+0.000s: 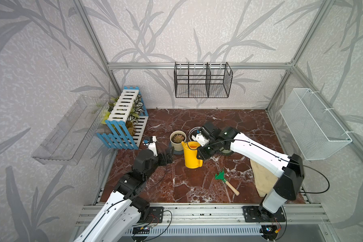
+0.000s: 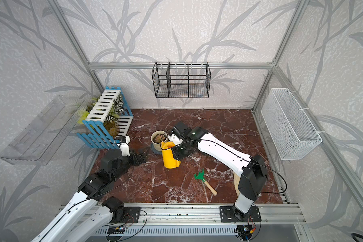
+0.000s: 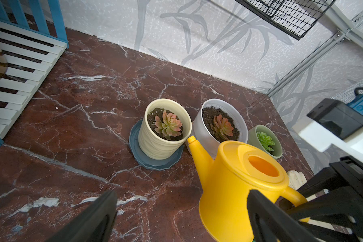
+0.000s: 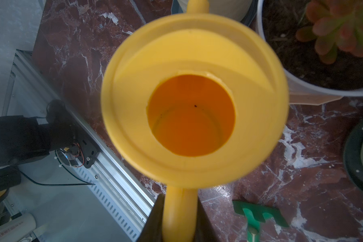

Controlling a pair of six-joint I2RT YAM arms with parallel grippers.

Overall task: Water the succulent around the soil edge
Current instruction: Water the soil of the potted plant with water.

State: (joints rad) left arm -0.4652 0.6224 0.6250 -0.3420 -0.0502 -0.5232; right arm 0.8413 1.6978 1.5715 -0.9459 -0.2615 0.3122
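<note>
The succulent (image 3: 265,140), a pinkish-green rosette in a cream pot, stands left of the white pot in the left wrist view. Both top views show it on its grey-blue saucer (image 1: 226,152). Its leaves leave much of the soil edge in view. My right gripper (image 4: 179,218) is shut on the handle of a yellow watering can (image 1: 191,156), whose spout points toward the cream pot. The can's round opening (image 4: 191,115) faces the right wrist camera. My left gripper (image 3: 180,211) is open just left of the can, holding nothing.
The cream pot (image 3: 165,134) on a grey-blue saucer and a wide white pot (image 3: 220,125) stand beside the can. A green rake (image 1: 224,180) and a beige cloth (image 1: 264,178) lie front right. A blue-white slatted crate (image 1: 124,121) occupies the back left.
</note>
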